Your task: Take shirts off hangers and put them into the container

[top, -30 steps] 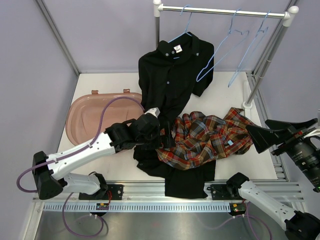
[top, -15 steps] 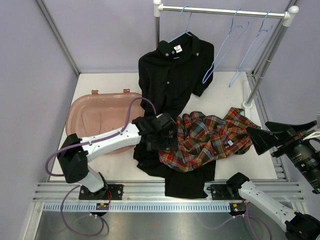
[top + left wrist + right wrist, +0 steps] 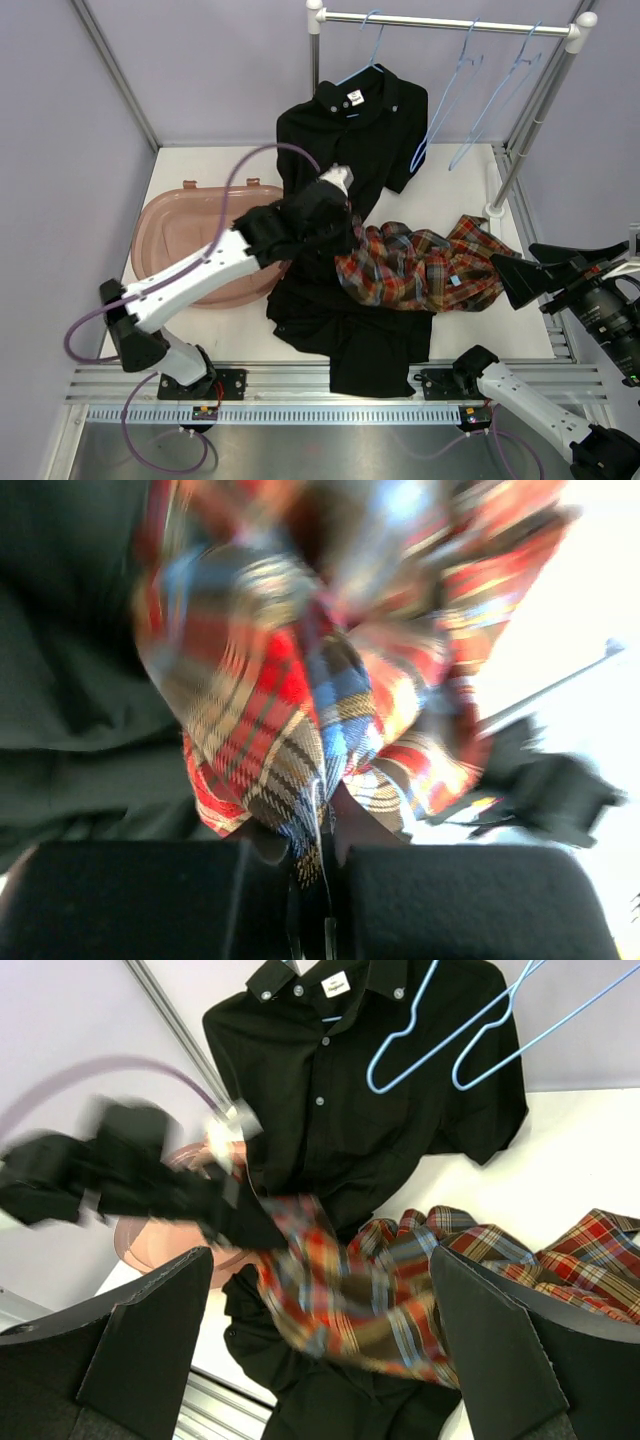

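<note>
Starting at the left, you are seeing the container (image 3: pixel 170 240) sitting on the table (image 3: pixel 455 195), with your left arm crossing over its near right part. Just beyond the container's right end, your left gripper (image 3: pixel 318 855) is pinching a fold of the plaid shirt (image 3: pixel 420 270). Its fingers are pressing together on the cloth, which the left wrist view is showing bunched right at the tips.

Right of the container and farther back, one black shirt (image 3: pixel 345 145) is hanging from a light-blue hanger (image 3: pixel 365 60) on the rail (image 3: pixel 450 22), with its lower part reaching the table. A second black shirt (image 3: pixel 350 335) is lying flat to the near right of the container, partly under the plaid one.

The rest of the plaid shirt is trailing away from the container across the table, crumpled and well clear of its rim. Farther right again, two bare hangers (image 3: pixel 440 110) are dangling from the rail at a slant.

Farthest from the container, your right gripper (image 3: pixel 320 1250) is hovering beside the plaid shirt's far edge, its jaws standing wide apart and gripping nothing.
</note>
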